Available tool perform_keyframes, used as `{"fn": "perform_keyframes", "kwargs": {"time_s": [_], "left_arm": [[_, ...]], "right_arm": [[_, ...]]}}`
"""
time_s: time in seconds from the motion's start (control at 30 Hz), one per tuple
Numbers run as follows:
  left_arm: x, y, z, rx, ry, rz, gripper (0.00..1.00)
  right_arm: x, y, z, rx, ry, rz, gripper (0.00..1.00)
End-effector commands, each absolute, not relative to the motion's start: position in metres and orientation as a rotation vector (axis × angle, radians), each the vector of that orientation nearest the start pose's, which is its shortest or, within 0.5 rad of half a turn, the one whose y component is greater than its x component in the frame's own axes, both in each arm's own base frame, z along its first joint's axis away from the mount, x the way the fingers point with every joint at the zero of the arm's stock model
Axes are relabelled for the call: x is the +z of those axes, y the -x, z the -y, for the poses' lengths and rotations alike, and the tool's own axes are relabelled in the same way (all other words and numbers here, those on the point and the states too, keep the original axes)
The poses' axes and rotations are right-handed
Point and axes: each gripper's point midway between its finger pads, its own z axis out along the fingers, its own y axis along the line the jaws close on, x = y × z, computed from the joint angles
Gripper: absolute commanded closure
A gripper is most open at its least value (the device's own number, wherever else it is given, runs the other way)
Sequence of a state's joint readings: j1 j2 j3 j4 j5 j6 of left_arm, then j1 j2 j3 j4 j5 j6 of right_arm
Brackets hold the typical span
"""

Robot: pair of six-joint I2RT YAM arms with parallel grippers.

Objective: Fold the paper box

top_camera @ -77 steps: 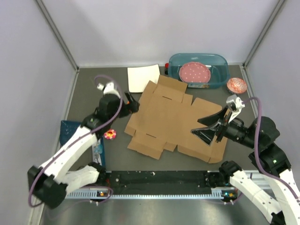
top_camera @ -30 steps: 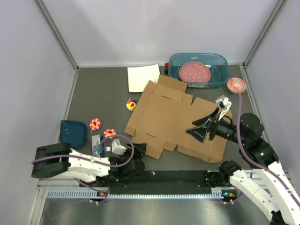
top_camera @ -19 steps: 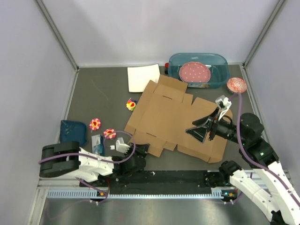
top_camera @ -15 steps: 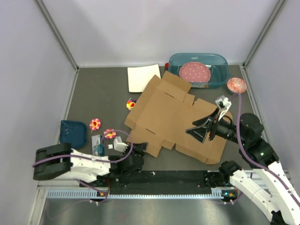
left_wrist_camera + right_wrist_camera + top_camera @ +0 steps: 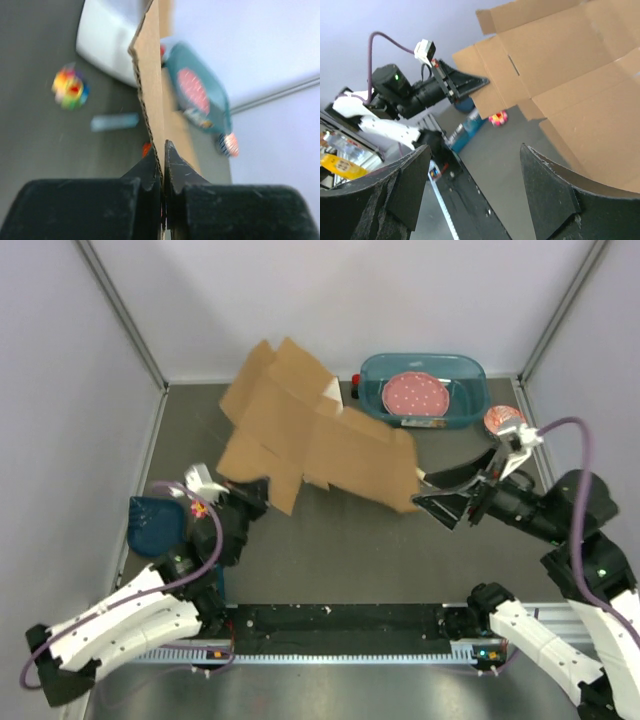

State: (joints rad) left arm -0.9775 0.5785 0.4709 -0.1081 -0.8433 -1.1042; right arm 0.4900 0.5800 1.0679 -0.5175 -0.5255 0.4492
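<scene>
A see-through teal plastic tub [image 5: 466,388] stands at the far right of the dark grey table [image 5: 340,550] and holds a round pink dotted plate [image 5: 418,395]. Just right of the tub sits a red-and-white patterned paper cup [image 5: 503,420]. At the near left lies a dark blue pouch [image 5: 150,525], with a small pink flower toy [image 5: 198,508] just beside it.

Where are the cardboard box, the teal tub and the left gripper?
cardboard box [image 5: 330,445]: top view, middle of the sheet.
teal tub [image 5: 467,392]: top view, bare floor at its right end.
left gripper [image 5: 163,150]: left wrist view, between the fingertips pinching the box edge.
</scene>
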Motion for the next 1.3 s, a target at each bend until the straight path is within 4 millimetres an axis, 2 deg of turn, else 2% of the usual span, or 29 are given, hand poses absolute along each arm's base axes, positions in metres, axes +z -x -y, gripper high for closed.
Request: {"fn": "perform_keyframes", "kwargs": {"time_s": [0.0, 0.03, 0.07, 0.1, 0.13, 0.17, 0.2, 0.27, 0.37, 0.43, 0.5, 0.57, 0.6, 0.67, 0.7, 0.8, 0.9, 0.97, 1.0, 1.03, 1.07, 1.1, 1.13, 1.17, 1.2, 1.27], "left_arm": [[0.341, -0.248, 0.13, -0.523, 0.331, -1.619, 1.0], [0.381, -0.251, 0.144, -0.572, 0.266, -1.611, 1.0], [0.394, -0.255, 0.148, -0.564, 0.222, -1.622, 1.0], [0.425, -0.25, 0.148, -0.565, 0.157, -1.619, 1.0], [0.425, -0.26, 0.164, -0.561, 0.108, -1.666, 1.0], [0.434, -0.256, 0.177, -0.618, 0.043, -1.675, 1.0], [0.455, -0.251, 0.184, -0.664, -0.005, -1.642, 1.0], [0.468, -0.246, 0.204, -0.756, -0.087, -1.623, 1.0], [0.497, -0.231, 0.216, -0.872, -0.169, -1.517, 1.0], [0.516, -0.209, 0.23, -0.995, -0.287, -1.442, 1.0], [0.542, -0.188, 0.236, -1.092, -0.365, -1.355, 1.0], [0.557, -0.177, 0.241, -1.155, -0.399, -1.317, 1.0], [0.572, -0.162, 0.245, -1.217, -0.465, -1.274, 1.0], [0.587, -0.146, 0.25, -1.297, -0.524, -1.231, 1.0], [0.606, -0.133, 0.247, -1.336, -0.556, -1.158, 1.0], [0.628, -0.109, 0.247, -1.432, -0.652, -1.064, 1.0], [0.626, -0.109, 0.248, -1.437, -0.705, -1.089, 1.0], [0.609, -0.12, 0.25, -1.433, -0.732, -1.146, 1.0], [0.585, -0.135, 0.258, -1.446, -0.735, -1.227, 1.0], [0.571, -0.151, 0.256, -1.436, -0.723, -1.271, 1.0], [0.549, -0.148, 0.26, -1.501, -0.788, -1.331, 1.0], [0.512, -0.168, 0.269, -1.545, -0.779, -1.449, 1.0], [0.492, -0.18, 0.267, -1.569, -0.774, -1.517, 1.0], [0.472, -0.181, 0.268, -1.61, -0.823, -1.56, 1.0], [0.438, -0.195, 0.272, -1.647, -0.81, -1.657, 1.0], [0.402, -0.214, 0.268, -1.618, -0.772, -1.761, 1.0]], "right_arm": [[0.453, -0.114, -0.185, 1.186, 0.478, -1.493, 0.27], [0.455, -0.117, -0.183, 1.172, 0.455, -1.49, 0.27], [0.457, -0.119, -0.182, 1.167, 0.442, -1.489, 0.27], [0.455, -0.121, -0.181, 1.165, 0.424, -1.5, 0.28], [0.456, -0.122, -0.18, 1.158, 0.416, -1.499, 0.27], [0.455, -0.122, -0.18, 1.16, 0.413, -1.5, 0.27], [0.455, -0.121, -0.18, 1.162, 0.411, -1.498, 0.27], [0.456, -0.115, -0.177, 1.162, 0.415, -1.484, 0.27], [0.457, -0.108, -0.174, 1.16, 0.434, -1.469, 0.27], [0.458, -0.103, -0.174, 1.165, 0.448, -1.461, 0.27], [0.462, -0.098, -0.173, 1.169, 0.467, -1.44, 0.27], [0.468, -0.088, -0.173, 1.19, 0.507, -1.416, 0.27], [0.471, -0.083, -0.173, 1.2, 0.526, -1.401, 0.27], [0.482, -0.072, -0.173, 1.222, 0.566, -1.363, 0.27], [0.485, -0.068, -0.172, 1.227, 0.574, -1.351, 0.27], [0.5, -0.054, -0.169, 1.24, 0.609, -1.298, 0.27], [0.512, -0.035, -0.166, 1.269, 0.659, -1.243, 0.27], [0.517, -0.025, -0.166, 1.295, 0.694, -1.215, 0.27], [0.518, -0.021, -0.166, 1.307, 0.703, -1.205, 0.27], [0.519, -0.018, -0.167, 1.318, 0.72, -1.196, 0.27], [0.518, -0.017, -0.167, 1.323, 0.723, -1.195, 0.26], [0.518, -0.016, -0.166, 1.325, 0.724, -1.196, 0.26], [0.517, -0.014, -0.166, 1.327, 0.729, -1.192, 0.26], [0.514, -0.016, -0.167, 1.329, 0.727, -1.201, 0.26], [0.513, -0.015, -0.167, 1.328, 0.729, -1.2, 0.27], [0.506, -0.017, -0.168, 1.331, 0.733, -1.212, 0.26]]}}
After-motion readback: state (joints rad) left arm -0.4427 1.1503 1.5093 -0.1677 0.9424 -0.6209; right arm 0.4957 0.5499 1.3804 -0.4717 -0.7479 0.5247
